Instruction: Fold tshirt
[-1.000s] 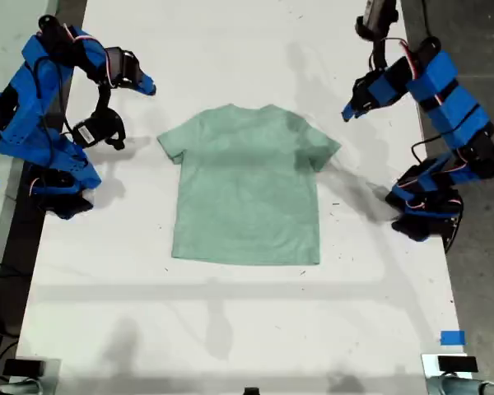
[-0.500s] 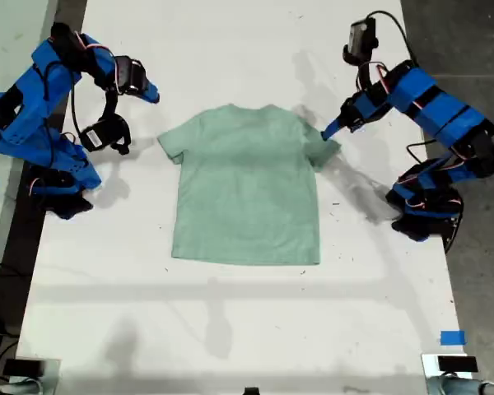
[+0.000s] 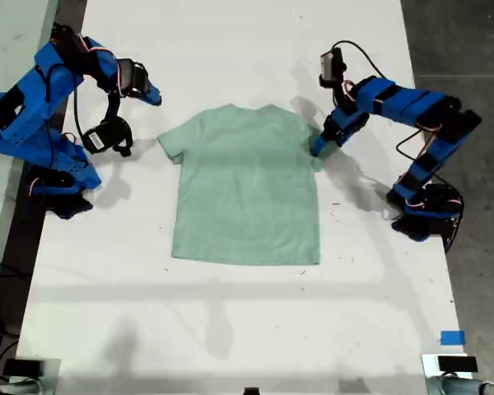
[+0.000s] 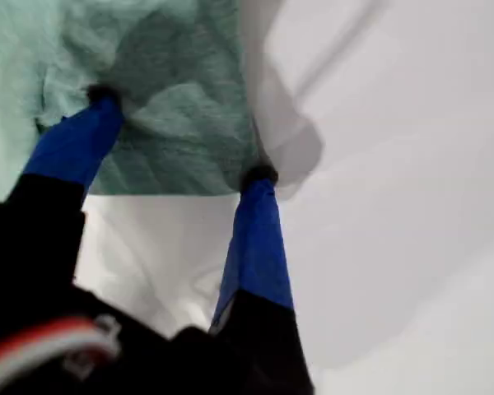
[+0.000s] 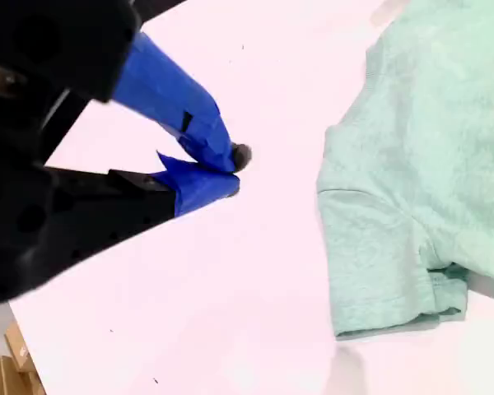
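Note:
The pale mint tshirt [image 3: 247,185] lies flat and face up on the white table [image 3: 230,329], collar toward the far edge. My first gripper [image 3: 317,146] is down at the sleeve on the exterior view's right. In the first wrist view the gripper [image 4: 181,136] is open, one fingertip [image 4: 103,97] pressed on the wrinkled tshirt [image 4: 173,74] and the other at the sleeve's edge. My second gripper [image 3: 152,97] hovers shut over bare table, apart from the sleeve on the exterior view's left. The second wrist view shows its tips [image 5: 235,169] together with nothing held, the tshirt [image 5: 420,164] off to one side.
Both arm bases stand at the table's side edges: one [image 3: 62,189] on the exterior view's left, one [image 3: 424,214] on its right. Blue tape [image 3: 453,337] marks the near corner on the exterior view's right. Dark floor lies beyond that edge.
My first gripper has swung down and toward the exterior view's left onto the sleeve, pushing it inward. My second gripper has shifted only slightly.

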`<state>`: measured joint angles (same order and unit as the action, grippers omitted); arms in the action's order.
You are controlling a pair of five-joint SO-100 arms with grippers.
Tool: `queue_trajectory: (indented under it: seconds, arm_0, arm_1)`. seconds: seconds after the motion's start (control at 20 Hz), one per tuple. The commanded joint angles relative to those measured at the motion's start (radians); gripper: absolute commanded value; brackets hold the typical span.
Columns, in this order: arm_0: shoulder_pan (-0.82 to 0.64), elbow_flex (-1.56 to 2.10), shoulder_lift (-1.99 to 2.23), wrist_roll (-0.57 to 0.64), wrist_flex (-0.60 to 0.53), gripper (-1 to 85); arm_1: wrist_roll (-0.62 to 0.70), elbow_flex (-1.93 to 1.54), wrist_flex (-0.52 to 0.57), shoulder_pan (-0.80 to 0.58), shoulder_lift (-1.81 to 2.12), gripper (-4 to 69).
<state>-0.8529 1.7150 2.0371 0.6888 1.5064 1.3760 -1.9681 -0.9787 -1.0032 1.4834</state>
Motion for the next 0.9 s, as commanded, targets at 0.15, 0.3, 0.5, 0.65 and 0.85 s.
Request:
queue_trajectory:
  seconds: [0.15, 0.3, 0.5, 0.65, 0.85]
  arm_0:
    - [0.02, 0.0, 0.026, -0.02, -0.021, 0.4]
    - [0.025, 0.008, 0.026, -0.023, -0.025, 0.4]
    - [0.029, 0.018, 0.032, -0.028, -0.025, 0.4]
    - [0.029, 0.025, 0.032, -0.029, -0.026, 0.4]
    - [0.032, 0.031, 0.037, -0.038, -0.031, 0.4]
  arm_1:
    - [0.057, 0.23, -0.097, -0.02, -0.126, 13.2]
    - [0.051, 0.258, -0.123, -0.017, -0.143, 3.2]
    - [0.026, 0.344, -0.247, 0.021, -0.089, -0.4]
    - [-0.031, 0.509, -0.396, 0.114, -0.049, -0.4]
    - [-0.172, 0.83, -0.525, 0.284, -0.095, -0.4]
